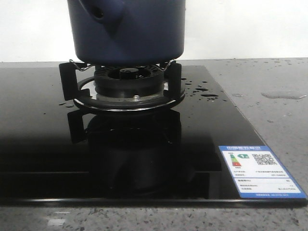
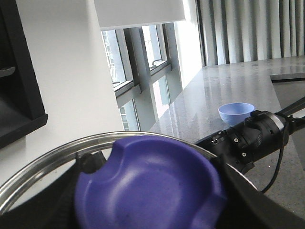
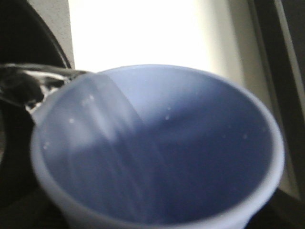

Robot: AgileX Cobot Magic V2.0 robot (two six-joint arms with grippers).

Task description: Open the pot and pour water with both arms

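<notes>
The navy pot (image 1: 126, 29) stands on the burner stand (image 1: 127, 89); its hollow stub (image 1: 97, 12) shows at the upper left and its top is out of view. No gripper shows in the front view. In the left wrist view my left gripper (image 2: 152, 191) is shut on the blue knob (image 2: 147, 186) of a metal-rimmed lid (image 2: 43, 160). My right arm (image 2: 248, 138) reaches past it with a pale-blue cup (image 2: 236, 112) at its end. That cup (image 3: 190, 143) fills the right wrist view, tilted, hiding the fingers. Streaks of water (image 3: 124, 152) run down its inner wall.
Water drops (image 1: 204, 91) lie on the black glass cooktop (image 1: 43, 144) right of the burner. A thin puddle (image 1: 284, 95) lies on the grey counter at the right. A label sticker (image 1: 260, 171) sits at the cooktop's front right corner.
</notes>
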